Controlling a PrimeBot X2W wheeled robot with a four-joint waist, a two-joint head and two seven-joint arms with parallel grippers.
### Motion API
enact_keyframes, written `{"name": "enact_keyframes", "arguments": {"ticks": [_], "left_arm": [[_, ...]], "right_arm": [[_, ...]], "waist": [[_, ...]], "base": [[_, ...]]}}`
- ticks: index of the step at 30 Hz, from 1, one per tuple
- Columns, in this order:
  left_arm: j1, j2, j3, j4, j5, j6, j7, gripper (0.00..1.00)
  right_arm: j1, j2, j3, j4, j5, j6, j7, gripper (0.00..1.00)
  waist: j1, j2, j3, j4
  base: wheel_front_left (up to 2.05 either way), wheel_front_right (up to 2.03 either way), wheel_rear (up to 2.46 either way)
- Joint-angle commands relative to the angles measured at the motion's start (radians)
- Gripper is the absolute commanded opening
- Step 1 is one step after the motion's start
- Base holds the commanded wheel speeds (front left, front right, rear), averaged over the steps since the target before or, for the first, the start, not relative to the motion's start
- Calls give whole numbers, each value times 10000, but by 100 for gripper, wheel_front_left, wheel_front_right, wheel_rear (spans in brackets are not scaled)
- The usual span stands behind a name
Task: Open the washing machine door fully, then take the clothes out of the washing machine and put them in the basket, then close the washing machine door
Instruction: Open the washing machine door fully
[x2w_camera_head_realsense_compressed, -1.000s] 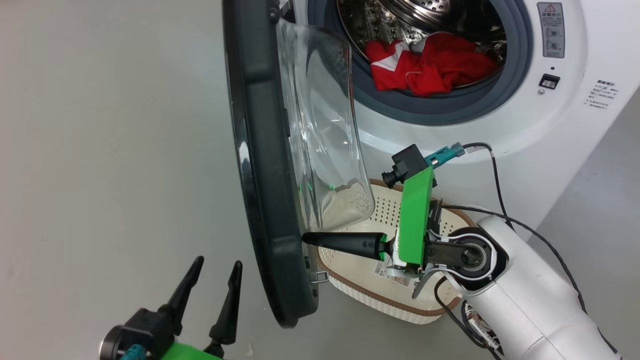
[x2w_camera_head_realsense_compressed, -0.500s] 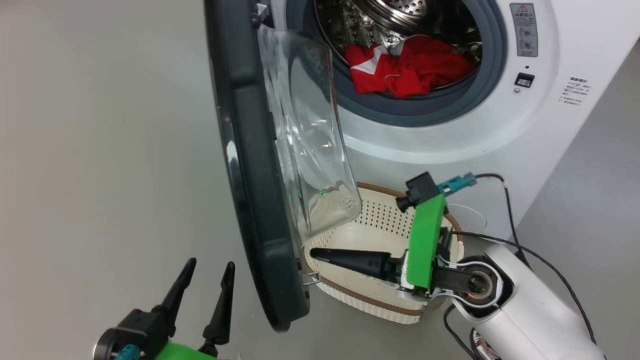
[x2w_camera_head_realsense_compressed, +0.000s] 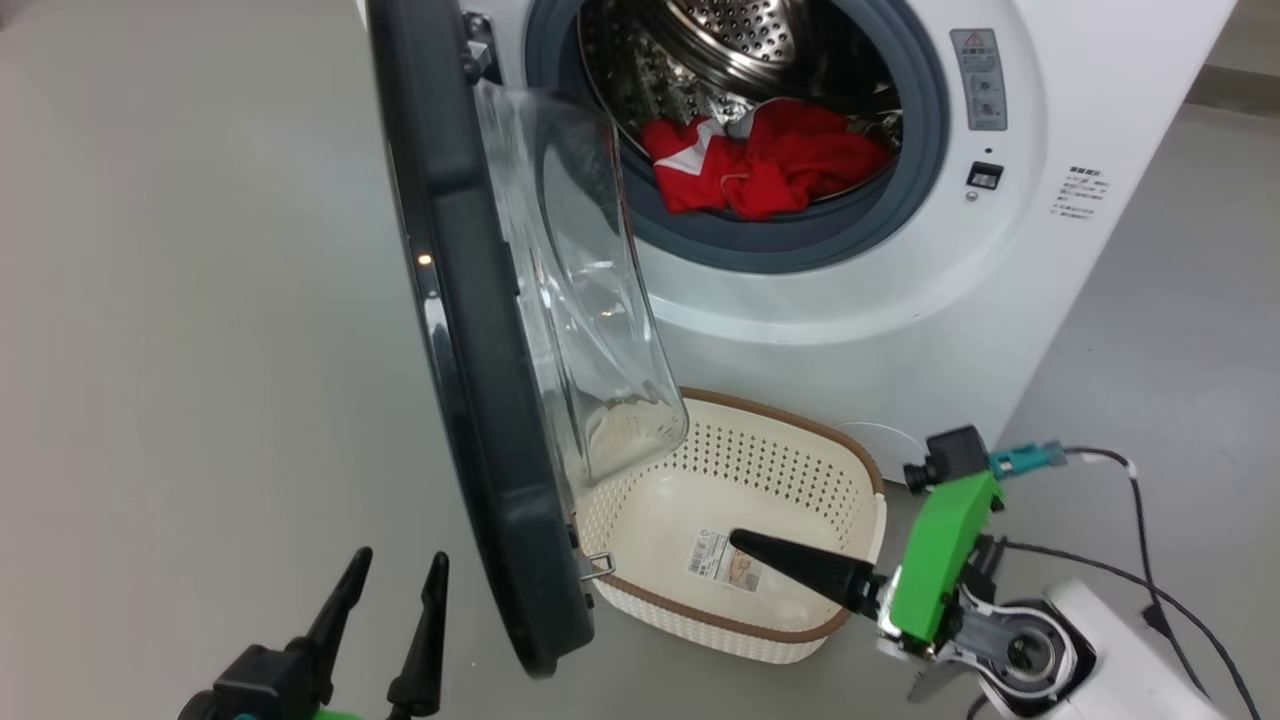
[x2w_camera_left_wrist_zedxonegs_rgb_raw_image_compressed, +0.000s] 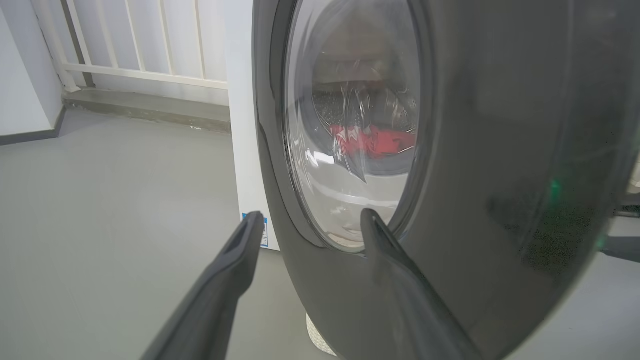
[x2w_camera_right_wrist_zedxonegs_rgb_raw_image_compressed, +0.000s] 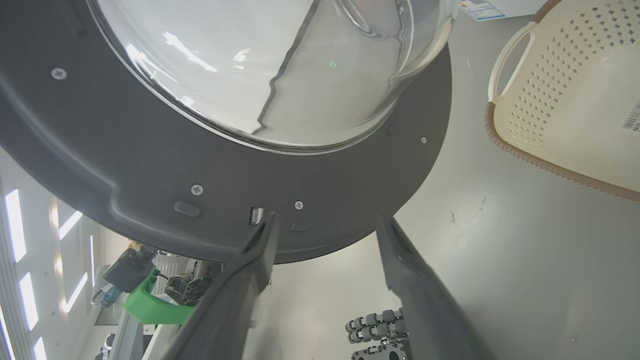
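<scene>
The clothes (x2w_camera_head_realsense_compressed: 765, 170) lie inside the washing machine (x2w_camera_head_realsense_compressed: 1000, 300); the basket (x2w_camera_head_realsense_compressed: 700, 630) stands before it, right of the washing machine door (x2w_camera_head_realsense_compressed: 470, 350).

The washing machine door (x2w_camera_head_realsense_compressed: 470, 330) had a glossy black plastic rim around clear, smooth glass. The drum (x2w_camera_head_realsense_compressed: 740, 50) was shiny perforated steel, the clothes (x2w_camera_head_realsense_compressed: 770, 170) soft red cloth, and the basket (x2w_camera_head_realsense_compressed: 760, 470) matt cream plastic.

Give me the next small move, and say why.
Probably lift the right gripper toward the clothes in the drum. Its jaws stand open, holding nothing, over the empty basket, the door is swung clear of the opening, and the clothes lie near the drum's front lip.
</scene>
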Motion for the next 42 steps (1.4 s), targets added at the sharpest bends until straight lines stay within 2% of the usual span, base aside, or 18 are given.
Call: {"name": "enact_keyframes", "arguments": {"ticks": [1,16,22,30,35,42], "left_arm": [[-84,199,391,-207,173,-56,-122,100],[178,233,611,-180,217,-56,-122,100],[244,243,696,-168,234,-56,-122,100],[238,237,794,-163,238,-56,-122,100],[215,235,815,-151,238,-56,-122,100],[144,225,850,-144,247,-56,-122,100]], "right_arm": [[109,-109,30,-296,-215,75,-282,100],[851,-1107,1048,-171,-1942,75,-2941,100],[845,-1632,1995,-9,-3253,75,-4772,100],[583,-1745,2636,923,-4466,75,-7560,100],[459,-1554,2379,1452,-5319,75,-8115,100],[938,-883,215,988,-7493,75,-8138,100]], "waist": [[0,0,-100,-140],[0,0,-266,-572],[0,0,-326,-628],[0,0,-282,-655],[0,0,-238,-660],[0,0,-123,-670]], "base": [[0,0,0],[0,0,0],[0,0,0],[0,0,0],[0,0,0],[0,0,0]]}}
